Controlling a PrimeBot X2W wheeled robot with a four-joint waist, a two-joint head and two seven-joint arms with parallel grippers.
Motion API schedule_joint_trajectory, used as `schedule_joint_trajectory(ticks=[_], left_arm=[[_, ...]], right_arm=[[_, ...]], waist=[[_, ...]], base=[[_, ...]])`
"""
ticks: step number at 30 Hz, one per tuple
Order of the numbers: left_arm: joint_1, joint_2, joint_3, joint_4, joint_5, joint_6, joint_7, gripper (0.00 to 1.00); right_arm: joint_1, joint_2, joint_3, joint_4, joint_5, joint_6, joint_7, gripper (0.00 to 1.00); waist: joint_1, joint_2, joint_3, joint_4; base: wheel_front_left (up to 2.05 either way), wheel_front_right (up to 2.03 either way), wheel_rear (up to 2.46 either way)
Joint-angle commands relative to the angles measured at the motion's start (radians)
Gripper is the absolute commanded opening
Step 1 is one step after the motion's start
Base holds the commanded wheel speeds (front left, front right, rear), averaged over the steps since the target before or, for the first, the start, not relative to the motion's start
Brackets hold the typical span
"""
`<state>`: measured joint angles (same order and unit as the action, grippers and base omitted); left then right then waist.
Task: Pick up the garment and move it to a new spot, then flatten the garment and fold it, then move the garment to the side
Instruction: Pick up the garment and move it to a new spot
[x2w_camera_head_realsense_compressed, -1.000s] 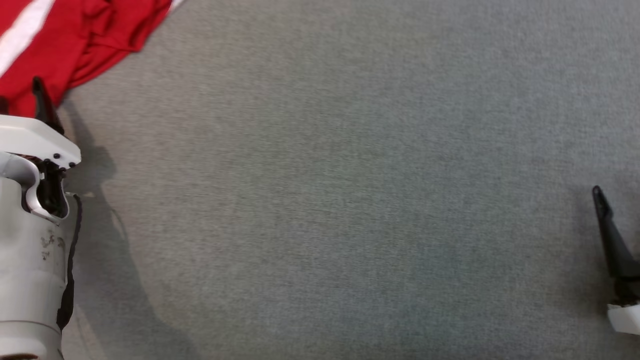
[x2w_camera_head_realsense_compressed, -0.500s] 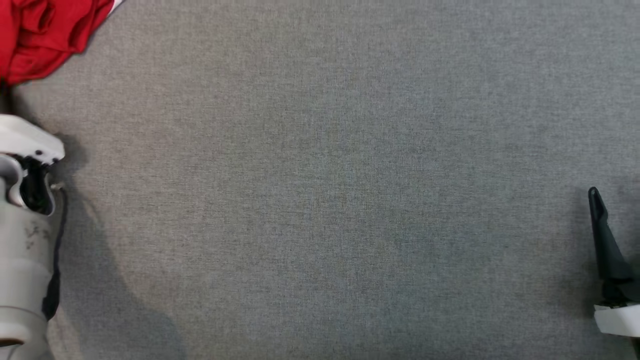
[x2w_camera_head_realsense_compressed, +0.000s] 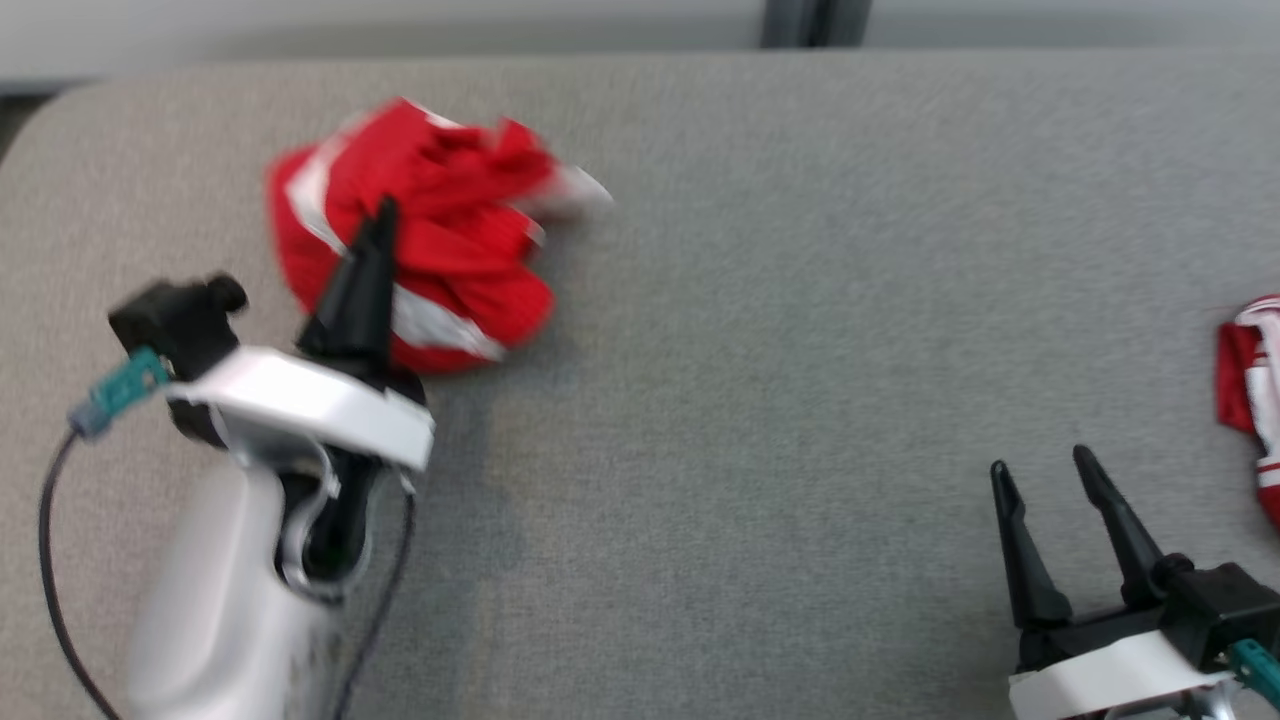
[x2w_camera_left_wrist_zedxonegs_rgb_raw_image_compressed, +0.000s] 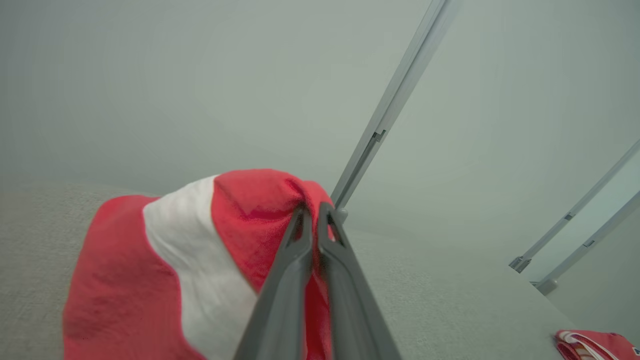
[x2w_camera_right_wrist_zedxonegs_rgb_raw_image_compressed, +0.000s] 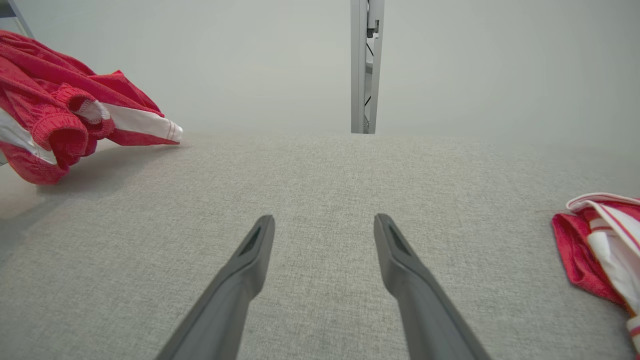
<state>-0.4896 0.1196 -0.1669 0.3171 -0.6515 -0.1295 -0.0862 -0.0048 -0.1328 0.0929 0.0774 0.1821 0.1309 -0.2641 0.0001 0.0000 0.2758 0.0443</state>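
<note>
Left tool (x2w_camera_left_wrist_zedxonegs_rgb_raw_image_compressed: 314, 212), open a second ago, now pinches the bunched red garment (x2w_camera_head_realsense_compressed: 450, 240) aloft, starting the move; right tool (x2w_camera_head_realsense_compressed: 1042, 465) gapes empty.

The right gripper (x2w_camera_right_wrist_zedxonegs_rgb_raw_image_compressed: 324, 220) spreads its fingers (x2w_camera_right_wrist_zedxonegs_rgb_raw_image_compressed: 250, 260) above a grey tabletop (x2w_camera_right_wrist_zedxonegs_rgb_raw_image_compressed: 320, 170). A red-and-white garment (x2w_camera_right_wrist_zedxonegs_rgb_raw_image_compressed: 55, 120) hangs bunched at upper left, apparently lifted. A second garment (x2w_camera_right_wrist_zedxonegs_rgb_raw_image_compressed: 595, 245) lies at the right edge.

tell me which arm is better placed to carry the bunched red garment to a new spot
Left. The left gripper has its fingers shut on a fold of the red garment. The right gripper is open over bare table, apart from it.
</note>
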Motion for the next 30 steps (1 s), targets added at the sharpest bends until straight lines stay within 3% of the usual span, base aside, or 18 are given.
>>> schedule_joint_trajectory(ticks=[1, 5, 9, 15, 20, 22, 23, 26, 30], left_arm=[[0.074, -0.007, -0.016, -0.118, -0.030, 0.005, 0.045, 0.00], [0.239, -0.037, -0.092, -0.422, -0.102, 0.055, 0.167, 0.00], [0.308, -0.052, -0.182, -0.552, -0.120, 0.120, 0.241, 0.00], [0.286, -0.060, -0.252, -0.393, -0.106, 0.167, 0.254, 0.00], [0.232, -0.059, -0.284, -0.175, -0.052, 0.144, 0.212, 0.00], [0.218, -0.054, -0.310, -0.060, -0.021, 0.128, 0.182, 0.45], [0.218, -0.053, -0.310, -0.010, -0.012, 0.127, 0.162, 1.00], [0.247, -0.046, -0.297, 0.086, 0.011, 0.121, 0.053, 1.00], [0.330, -0.029, -0.253, 0.065, 0.045, 0.131, -0.137, 1.00]], right_arm=[[0.017, 0.009, -0.001, 0.006, -0.004, 0.000, 0.000, 1.00], [0.019, 0.031, 0.011, 0.019, -0.011, 0.000, 0.000, 1.00], [-0.006, 0.040, 0.023, 0.020, -0.010, 0.000, 0.000, 1.00], [-0.027, 0.054, 0.023, 0.030, 0.000, 0.000, 0.000, 1.00], [-0.030, 0.063, 0.023, 0.043, 0.003, 0.000, 0.000, 1.00], [-0.030, 0.066, 0.029, 0.050, 0.005, 0.000, 0.000, 1.00], [-0.030, 0.067, 0.031, 0.053, 0.007, 0.000, 0.000, 1.00], [-0.013, 0.071, 0.035, 0.063, 0.009, 0.000, 0.000, 1.00], [0.019, 0.076, 0.037, 0.060, -0.007, 0.000, 0.000, 1.00]], waist=[[-0.0001, 0.0000, -0.111, -0.069], [-0.0001, 0.0000, -0.145, -0.100], [-0.0001, 0.0000, -0.142, -0.140], [-0.0001, 0.0000, -0.111, -0.204], [-0.0001, 0.0000, -0.100, -0.232], [-0.0001, 0.0000, -0.104, -0.243], [-0.0001, 0.0000, -0.110, -0.249], [-0.0001, 0.0000, -0.150, -0.265], [-0.0001, 0.0000, -0.217, -0.258]], base=[[0.00, 0.00, 0.00], [0.00, 0.00, 0.00], [0.00, 0.00, 0.00], [0.00, 0.00, 0.00], [0.00, 0.00, 0.00], [0.00, 0.00, 0.00], [0.00, 0.00, 0.00], [0.00, 0.00, 0.00], [0.00, 0.00, 0.00]])
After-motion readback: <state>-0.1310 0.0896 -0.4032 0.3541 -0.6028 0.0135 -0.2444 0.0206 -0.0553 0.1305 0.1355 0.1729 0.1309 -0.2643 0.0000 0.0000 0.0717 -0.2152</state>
